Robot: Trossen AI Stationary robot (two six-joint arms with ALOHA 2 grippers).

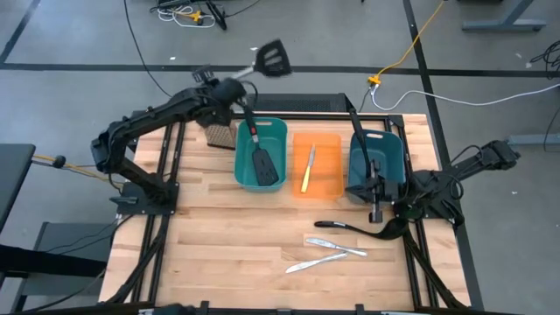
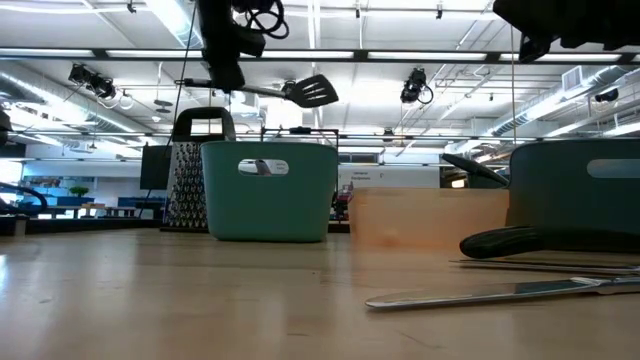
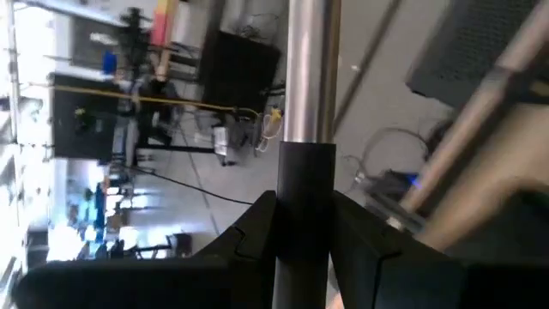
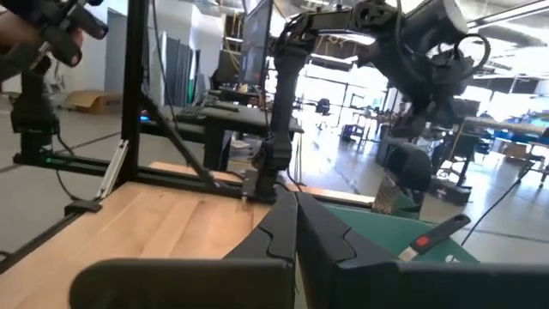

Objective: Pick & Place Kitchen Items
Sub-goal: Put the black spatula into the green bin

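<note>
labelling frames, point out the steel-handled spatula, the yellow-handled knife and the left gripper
steel-handled spatula (image 1: 273, 59): high view, on its black slotted blade
yellow-handled knife (image 1: 306, 181): high view, on its yellow handle, in the orange bin
left gripper (image 1: 234, 90): high view, at its fingertips, closed on the spatula's handle

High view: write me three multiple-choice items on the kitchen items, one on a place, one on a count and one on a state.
1. Where is the yellow-handled knife relative to the orange bin?
A. Inside it
B. Outside it, at its side
C. Propped across its rim

2. How many silver knives lie on the table?
A. One
B. Two
C. Four

3. What is the state of the steel-handled spatula?
A. Lying flat on the table
B. Standing in the orange bin
C. Held in the air by the left gripper

Answers:
1 A, the knife lies lengthwise on the bin's floor.
2 B, two slim blades lie close together near the front edge.
3 C, the fingers clamp its handle and its head hangs beyond the table's far edge.
</note>
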